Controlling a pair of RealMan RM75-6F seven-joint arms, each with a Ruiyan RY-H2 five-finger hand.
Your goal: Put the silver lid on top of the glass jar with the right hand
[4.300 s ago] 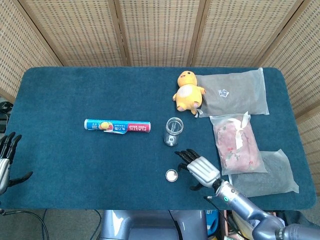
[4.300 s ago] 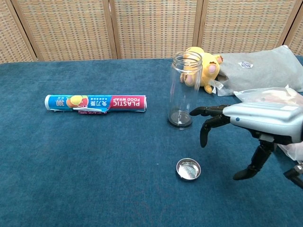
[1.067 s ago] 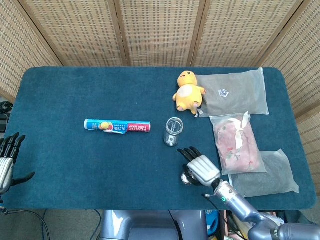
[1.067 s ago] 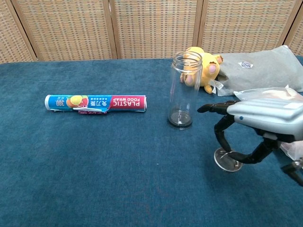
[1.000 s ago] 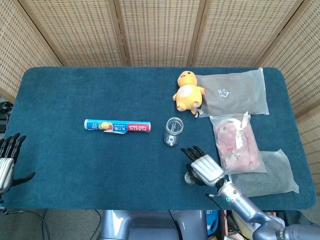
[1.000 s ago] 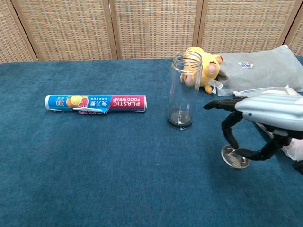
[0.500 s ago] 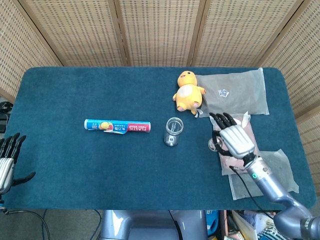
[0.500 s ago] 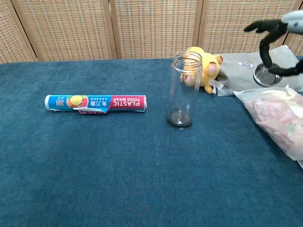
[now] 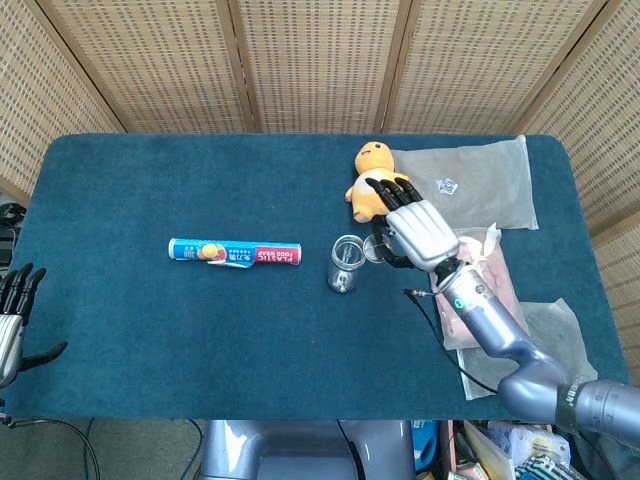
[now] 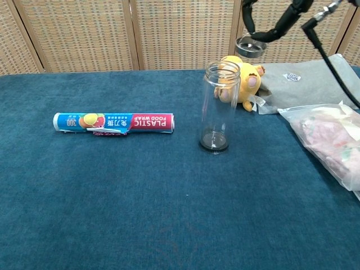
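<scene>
The clear glass jar (image 9: 346, 262) (image 10: 219, 107) stands upright and open-topped near the table's middle. My right hand (image 9: 415, 232) (image 10: 277, 22) hovers up and to the right of the jar's mouth, pinching the silver lid (image 10: 251, 46) (image 9: 376, 248) between thumb and fingers. The lid hangs just above and right of the rim, apart from it. My left hand (image 9: 12, 320) hovers at the table's left front corner, fingers spread and holding nothing.
A plastic-wrap roll (image 9: 234, 252) (image 10: 113, 122) lies left of the jar. A yellow plush toy (image 9: 372, 170) (image 10: 245, 80) sits just behind the jar. Several plastic bags (image 9: 470, 185) (image 10: 329, 140) cover the table's right side. A wicker screen (image 10: 180, 31) stands behind.
My right hand picked the lid off the cloth, lifted it high and carried it left, from over the bags to just beside the jar's mouth. The left hand stayed put.
</scene>
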